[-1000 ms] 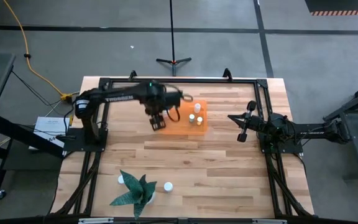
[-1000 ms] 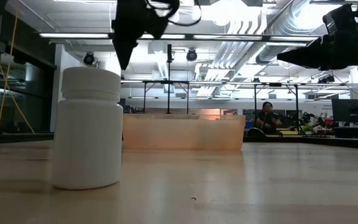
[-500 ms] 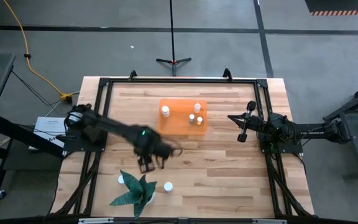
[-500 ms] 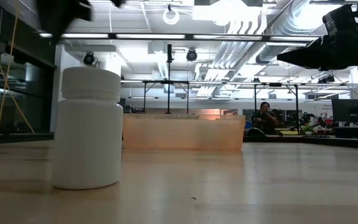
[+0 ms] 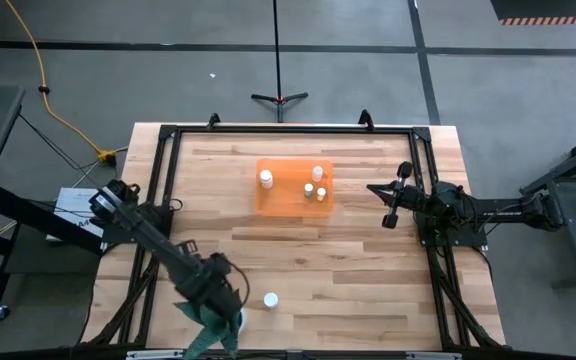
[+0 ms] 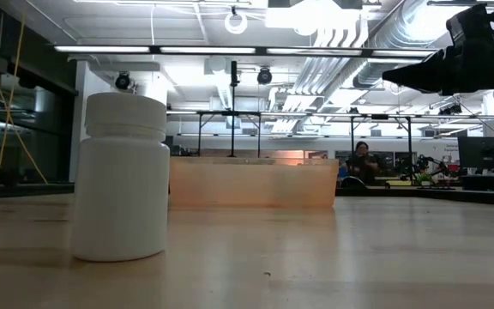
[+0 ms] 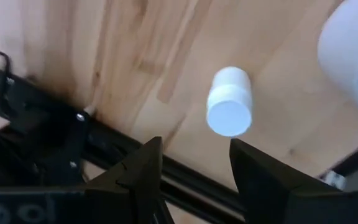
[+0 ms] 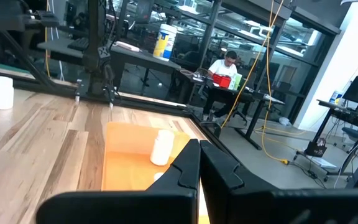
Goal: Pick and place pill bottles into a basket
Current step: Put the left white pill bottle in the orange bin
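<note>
The orange basket (image 5: 290,200) lies at the table's far middle, and several white pill bottles (image 5: 266,178) stand in it. One bottle (image 5: 270,299) stands on the table near the front edge; it is large in the low view (image 6: 120,176). My left gripper (image 5: 220,298) is open above another bottle (image 7: 229,109) that stands upright on the table beside the plant pot (image 7: 353,56); its fingers are short of the bottle and do not touch it. In the high view the arm hides this bottle. My right gripper (image 5: 388,205) waits shut at the right.
A green spiky plant (image 5: 213,325) in a white pot stands at the front edge, right by my left gripper. A black frame rail (image 5: 158,180) runs around the table. A person (image 6: 363,161) sits in the room beyond.
My left gripper has swung from above the basket's left end toward the table's near edge and left, ending over the bottle beside the plant. A bottle it had been covering now shows in the basket's left end. The bottle by the plant is now covered in the high view.
</note>
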### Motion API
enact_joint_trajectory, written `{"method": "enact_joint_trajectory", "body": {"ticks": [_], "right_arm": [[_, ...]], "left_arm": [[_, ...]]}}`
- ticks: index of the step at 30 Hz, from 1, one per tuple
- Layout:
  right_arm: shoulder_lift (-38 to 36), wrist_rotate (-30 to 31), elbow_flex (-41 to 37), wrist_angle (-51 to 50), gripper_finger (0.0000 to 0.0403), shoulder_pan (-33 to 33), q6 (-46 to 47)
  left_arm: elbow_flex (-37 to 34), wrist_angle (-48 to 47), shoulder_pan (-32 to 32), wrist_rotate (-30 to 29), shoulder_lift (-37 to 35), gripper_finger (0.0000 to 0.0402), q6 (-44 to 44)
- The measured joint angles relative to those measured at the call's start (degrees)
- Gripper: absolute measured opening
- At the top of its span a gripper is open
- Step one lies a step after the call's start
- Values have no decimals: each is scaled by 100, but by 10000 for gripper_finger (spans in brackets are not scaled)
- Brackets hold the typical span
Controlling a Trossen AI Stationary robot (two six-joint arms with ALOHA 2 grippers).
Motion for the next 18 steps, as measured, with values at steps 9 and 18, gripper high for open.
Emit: {"method": "enact_joint_trajectory", "body": {"ticks": [9, 18], "right_arm": [[0, -2, 0, 9, 0, 0, 0], [0, -2, 0, 7, 0, -2, 0]], "left_arm": [[0, 1, -151, -678, -364, 196, -202], [9, -1, -863, -2366, -1403, 164, -1098]]}}
